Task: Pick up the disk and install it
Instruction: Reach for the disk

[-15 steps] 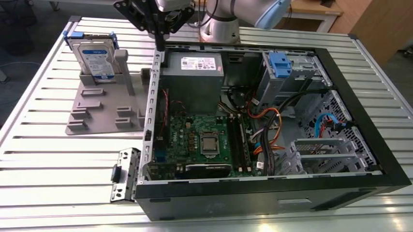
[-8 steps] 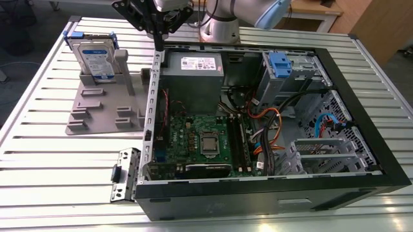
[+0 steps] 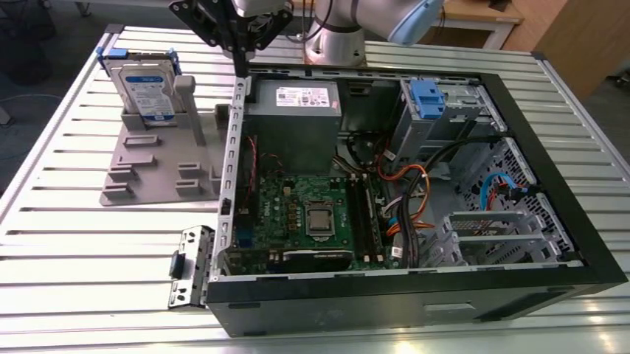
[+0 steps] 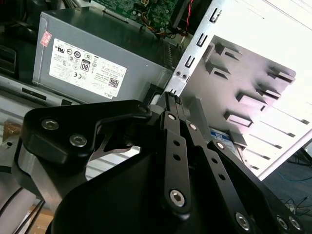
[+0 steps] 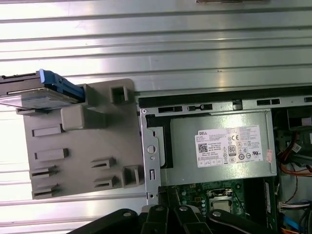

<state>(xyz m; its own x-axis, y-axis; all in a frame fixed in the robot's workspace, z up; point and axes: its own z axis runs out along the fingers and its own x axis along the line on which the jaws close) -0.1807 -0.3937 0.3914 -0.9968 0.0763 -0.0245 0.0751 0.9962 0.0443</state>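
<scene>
The disk [image 3: 147, 87] is a silver drive with a white-and-blue label and a blue frame. It stands upright in a slot at the far end of a grey holder [image 3: 158, 158] on the table, at the exterior view's left of the computer case. In the first wrist view the disk [image 5: 41, 90] shows edge-on at the holder's corner. My black gripper [image 3: 242, 70] hangs above the case's wall beside the power supply, to the exterior view's right of the disk and apart from it. In the second wrist view the gripper [image 4: 171, 95] has its fingers together, with nothing between them.
The open computer case [image 3: 551, 214] lies on the slatted metal table [image 3: 79, 243]. Inside are a grey power supply [image 3: 295, 122], a motherboard [image 3: 305, 214], cables and a drive bay with a blue latch [image 3: 426, 96]. A metal bracket [image 3: 187, 265] lies by the case's near corner.
</scene>
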